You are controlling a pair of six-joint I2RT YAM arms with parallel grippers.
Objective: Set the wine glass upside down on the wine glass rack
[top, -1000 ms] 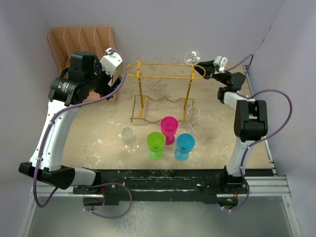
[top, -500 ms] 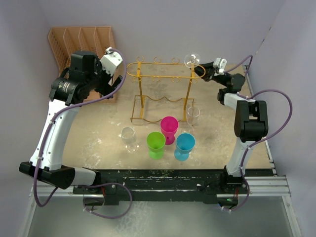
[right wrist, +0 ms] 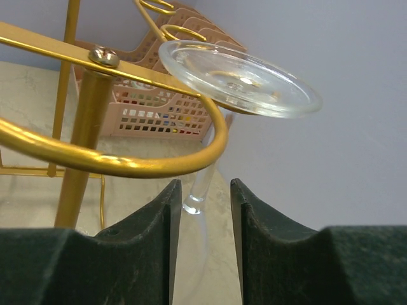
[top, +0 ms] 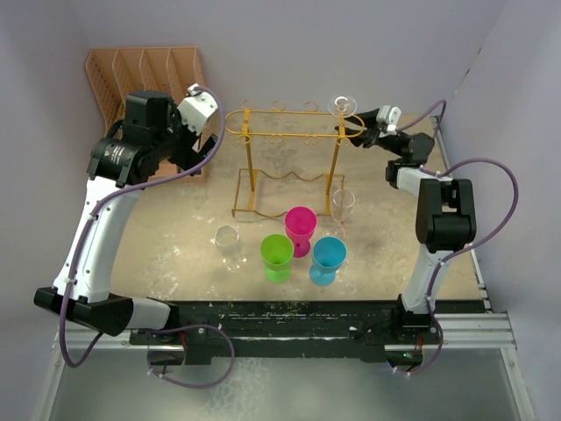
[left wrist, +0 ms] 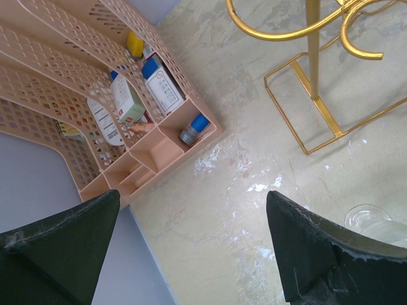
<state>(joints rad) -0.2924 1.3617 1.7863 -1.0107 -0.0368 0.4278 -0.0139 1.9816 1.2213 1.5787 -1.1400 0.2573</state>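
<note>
While your right hand (right wrist: 203, 185) sits at the right end of the rack (top: 289, 113), the wine glass (right wrist: 238, 79) hangs upside down just ahead of it. Its foot rests on the top rail and its stem runs straight down into the gap between the fingers (right wrist: 146, 254). Those fingers stand partly open either side of the stem, apparently clear of it and gripping nothing. Your way out, I judge, is straight back from the upright stem, without sideways drift. Your left hand (left wrist: 192, 198) is wide open and empty, well apart by the peach organiser (left wrist: 127, 95). Only the right wrist view shows the foot seated on the rail; overhead you see just a clear disc.
</note>
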